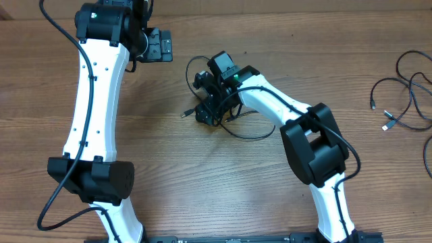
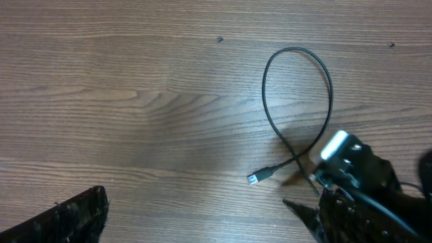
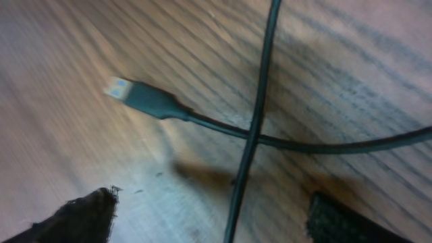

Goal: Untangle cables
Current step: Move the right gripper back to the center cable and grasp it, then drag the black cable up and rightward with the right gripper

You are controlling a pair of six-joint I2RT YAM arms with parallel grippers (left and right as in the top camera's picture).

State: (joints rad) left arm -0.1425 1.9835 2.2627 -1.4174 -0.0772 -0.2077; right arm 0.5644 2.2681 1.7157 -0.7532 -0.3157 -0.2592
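One thin black cable (image 1: 237,132) lies looped at the table's middle, its silver plug (image 1: 183,113) pointing left. My right gripper (image 1: 206,110) is down over it, open. In the right wrist view one strand (image 3: 260,101) runs between the two fingers (image 3: 81,219) without touching them and crosses over the strand that ends in the plug (image 3: 145,98). My left gripper (image 1: 160,44) hovers open at the back left, holding nothing. Its view shows the cable's loop (image 2: 264,101), the plug (image 2: 255,178) and the right gripper (image 2: 354,179). More cables (image 1: 405,94) lie bunched at the far right.
The white and black right arm (image 1: 314,142) reaches across the table from the front right edge. The left arm (image 1: 94,101) stands along the left side. Bare wood table (image 1: 202,182) surrounds the middle cable.
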